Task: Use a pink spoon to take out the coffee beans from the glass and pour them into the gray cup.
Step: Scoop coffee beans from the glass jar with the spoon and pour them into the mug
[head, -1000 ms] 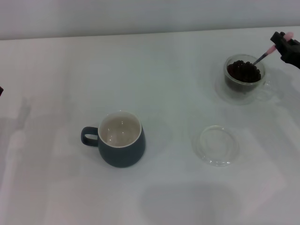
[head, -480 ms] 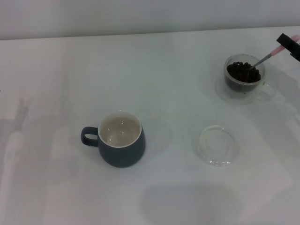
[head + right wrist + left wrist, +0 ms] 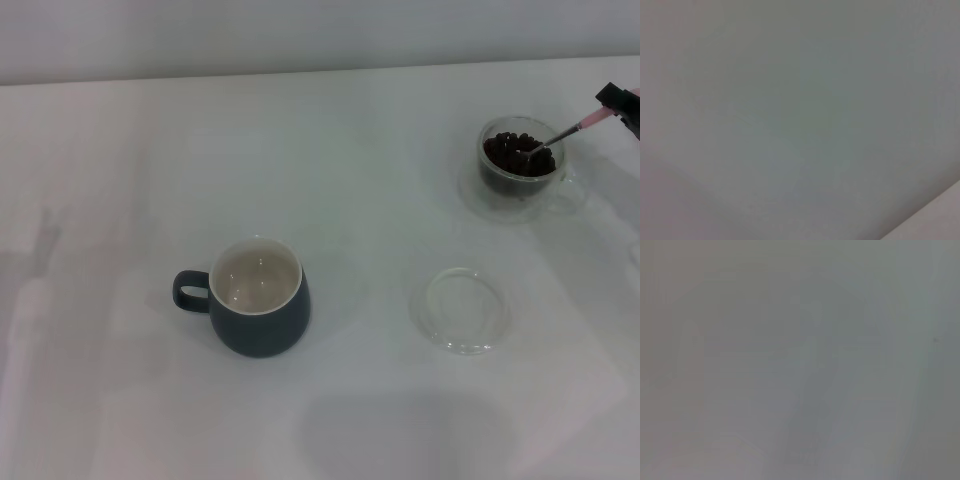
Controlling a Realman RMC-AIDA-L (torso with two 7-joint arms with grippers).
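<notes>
Table (image 3: 350, 150): smooth, matt white. Gray cup (image 3: 258, 320): glazed ceramic, dark outside, glossy cream inside. Glass (image 3: 520, 170), far right: clear, shiny. Coffee beans (image 3: 518, 152): dark, slight sheen. Pink spoon (image 3: 565, 130): bright metal stem, pale pink handle. Near dish (image 3: 462, 310): clear glass.

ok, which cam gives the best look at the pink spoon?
Head view. It shows the pink spoon slanting into the glass, bowl among the coffee beans, pink handle end held by the right gripper at the frame's right edge. Both wrist views show only blank pale surface, no spoon.
</notes>
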